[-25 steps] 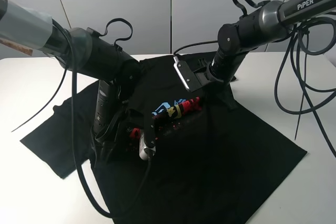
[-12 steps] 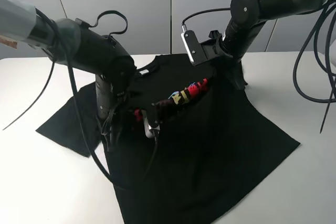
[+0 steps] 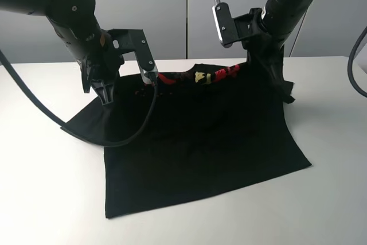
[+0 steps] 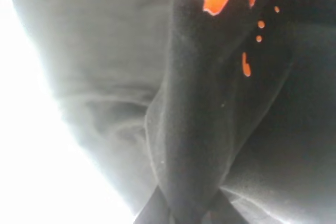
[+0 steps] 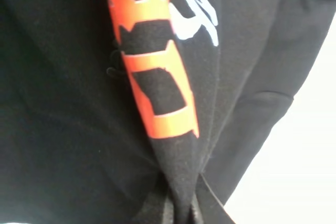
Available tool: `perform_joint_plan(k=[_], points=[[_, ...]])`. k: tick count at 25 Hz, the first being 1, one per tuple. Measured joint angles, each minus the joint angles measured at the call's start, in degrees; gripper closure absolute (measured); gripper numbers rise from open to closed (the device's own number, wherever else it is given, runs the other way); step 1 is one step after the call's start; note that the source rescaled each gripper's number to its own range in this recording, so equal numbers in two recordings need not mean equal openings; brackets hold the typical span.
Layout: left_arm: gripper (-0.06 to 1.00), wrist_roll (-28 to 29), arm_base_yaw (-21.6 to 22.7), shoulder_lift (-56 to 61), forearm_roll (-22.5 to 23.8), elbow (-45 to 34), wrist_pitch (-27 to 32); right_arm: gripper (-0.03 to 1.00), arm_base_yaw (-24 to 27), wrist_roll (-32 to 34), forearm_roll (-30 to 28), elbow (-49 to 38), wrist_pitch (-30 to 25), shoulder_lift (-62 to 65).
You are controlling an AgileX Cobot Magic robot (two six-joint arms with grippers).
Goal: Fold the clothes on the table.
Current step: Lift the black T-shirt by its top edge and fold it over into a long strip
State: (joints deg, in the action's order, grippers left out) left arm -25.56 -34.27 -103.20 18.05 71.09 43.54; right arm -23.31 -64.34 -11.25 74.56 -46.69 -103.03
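Observation:
The black T-shirt [image 3: 200, 136] is lifted along a ridge across its chest, where the red and yellow printed characters [image 3: 209, 75] show. Its lower part drapes forward onto the white table [image 3: 51, 199]. My left gripper [image 3: 111, 84] is shut on the left end of the ridge. In the left wrist view the gripper [image 4: 178, 214] pinches a black fold with red print. My right gripper [image 3: 251, 55] is shut on the right end, held higher. In the right wrist view the gripper [image 5: 178, 211] pinches a fold with red and white print. One sleeve [image 3: 86, 125] lies at the left.
The other sleeve [image 3: 284, 87] hangs at the right below the right arm. Grey wall panels [image 3: 183, 10] stand behind the table. A black cable [image 3: 143, 121] from the left arm loops over the shirt. Bare tabletop lies at the front and at both sides.
Both grippers have risen and moved toward the back of the table with the shirt in them. The chest has pulled up into a ridge and the hem has slid back.

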Motion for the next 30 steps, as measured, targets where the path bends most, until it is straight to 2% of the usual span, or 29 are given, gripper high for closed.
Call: perform_joint_plan(k=[7, 13, 16, 23, 30], points=[[0.94, 0.0, 0.0, 3.1, -2.0, 2.6, 0.9, 0.97, 0.0, 7.7, 0.2, 0.0, -7.3, 7.8], [0.94, -0.1, 0.0, 7.2, -3.1, 8.2, 5.7, 0.97, 0.0, 10.7, 3.3, 0.0, -16.7, 15.6], [0.94, -0.2, 0.0, 8.9, -3.2, 10.6, 6.4, 0.97, 0.0, 12.9, 3.7, 0.0, -19.0, 19.1], [0.94, -0.3, 0.0, 9.9, -1.6, 14.0, 7.1, 0.97, 0.0, 14.2, 1.2, 0.0, -19.4, 21.4], [0.94, -0.5, 0.0, 8.7, 0.9, 14.1, 2.4, 0.97, 0.0, 16.8, -3.3, 0.0, -14.1, 16.7]])
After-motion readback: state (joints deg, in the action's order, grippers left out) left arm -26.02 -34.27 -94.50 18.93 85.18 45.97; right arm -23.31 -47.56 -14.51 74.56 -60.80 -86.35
